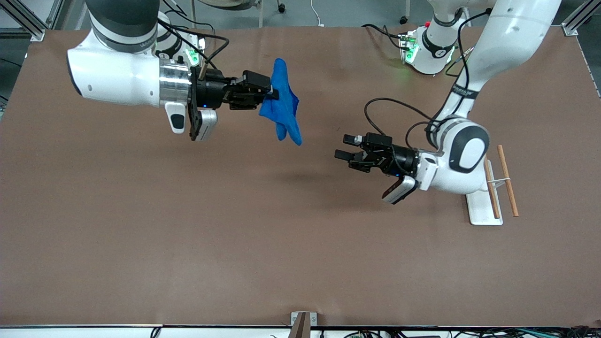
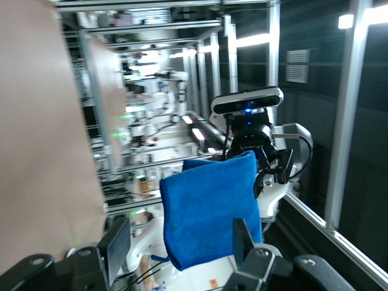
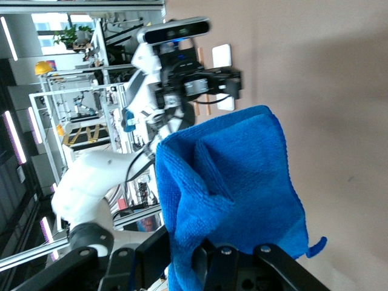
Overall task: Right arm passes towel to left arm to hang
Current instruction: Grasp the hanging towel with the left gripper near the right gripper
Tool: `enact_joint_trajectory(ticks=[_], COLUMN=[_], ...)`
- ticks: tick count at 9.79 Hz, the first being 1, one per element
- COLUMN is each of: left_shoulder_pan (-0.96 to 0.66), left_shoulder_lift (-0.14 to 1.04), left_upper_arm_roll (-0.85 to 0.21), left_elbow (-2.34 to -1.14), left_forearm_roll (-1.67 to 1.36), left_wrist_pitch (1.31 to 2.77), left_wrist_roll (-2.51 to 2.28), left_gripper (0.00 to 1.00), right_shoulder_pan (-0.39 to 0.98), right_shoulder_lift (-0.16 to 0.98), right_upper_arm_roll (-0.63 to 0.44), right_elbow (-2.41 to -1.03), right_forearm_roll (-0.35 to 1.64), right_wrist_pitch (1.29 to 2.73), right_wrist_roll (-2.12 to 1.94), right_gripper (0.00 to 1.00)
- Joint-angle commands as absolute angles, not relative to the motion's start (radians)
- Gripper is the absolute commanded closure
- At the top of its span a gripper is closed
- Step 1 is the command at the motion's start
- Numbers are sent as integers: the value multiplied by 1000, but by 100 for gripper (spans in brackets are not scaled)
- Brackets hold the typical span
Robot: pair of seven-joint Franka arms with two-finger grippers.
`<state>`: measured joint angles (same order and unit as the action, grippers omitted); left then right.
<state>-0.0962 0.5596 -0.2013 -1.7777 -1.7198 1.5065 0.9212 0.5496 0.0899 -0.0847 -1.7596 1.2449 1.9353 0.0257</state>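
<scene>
1. Your right gripper [image 1: 273, 92] is clenching the small royal-blue soft cloth towel [image 1: 282, 104] by one edge, holding it in the air over the brown table [image 1: 188, 225] toward the right arm's end.
2. The towel is hanging down in loose folds from the fingers; in the right wrist view a tiny loop [image 3: 317, 246] is sticking out at one corner.
3. Your left gripper [image 1: 342, 147] is hovering over the table with its fingers spread apart, pointing toward the towel and not touching it.
4. A white tray [image 1: 483, 209] carrying two wooden rods [image 1: 507, 186] is sitting at the left arm's end; the left arm is partly covering it, so you are probably not seeing all of it.
</scene>
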Motion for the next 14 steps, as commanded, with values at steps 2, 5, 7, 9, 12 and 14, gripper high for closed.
enact_joint_trajectory(ticks=[2,5,7,9,12,14], left_shoulder_pan=[-100,-92,-98,-98,-87,-81], left_shoulder_lift=[624,635,641,653,650,646], left_upper_arm_roll=[-268,-310,-314,-316,-316,-319], left_elbow=[-1775,-1781,-1779,-1776,-1776,-1776], left_forearm_roll=[-1816,-1832,-1850,-1855,-1855,-1853], left_wrist_pitch=[1486,1473,1473,1473,1470,1470], left_wrist_roll=[1018,1078,1107,1121,1143,1141], left_gripper=[24,24,24,33,75,91], right_shoulder_pan=[572,586,592,592,592,592], right_shoulder_lift=[136,173,178,178,179,201], right_upper_arm_roll=[-95,-95,-97,-95,-97,-97], right_elbow=[-1741,-1741,-1741,-1740,-1733,-1735], right_forearm_roll=[1393,1454,1500,1503,1522,1523], right_wrist_pitch=[1936,1937,1937,1942,1945,1947], right_wrist_roll=[-29,-64,-67,-67,-72,-89], right_gripper=[100,100,100,100,100,100])
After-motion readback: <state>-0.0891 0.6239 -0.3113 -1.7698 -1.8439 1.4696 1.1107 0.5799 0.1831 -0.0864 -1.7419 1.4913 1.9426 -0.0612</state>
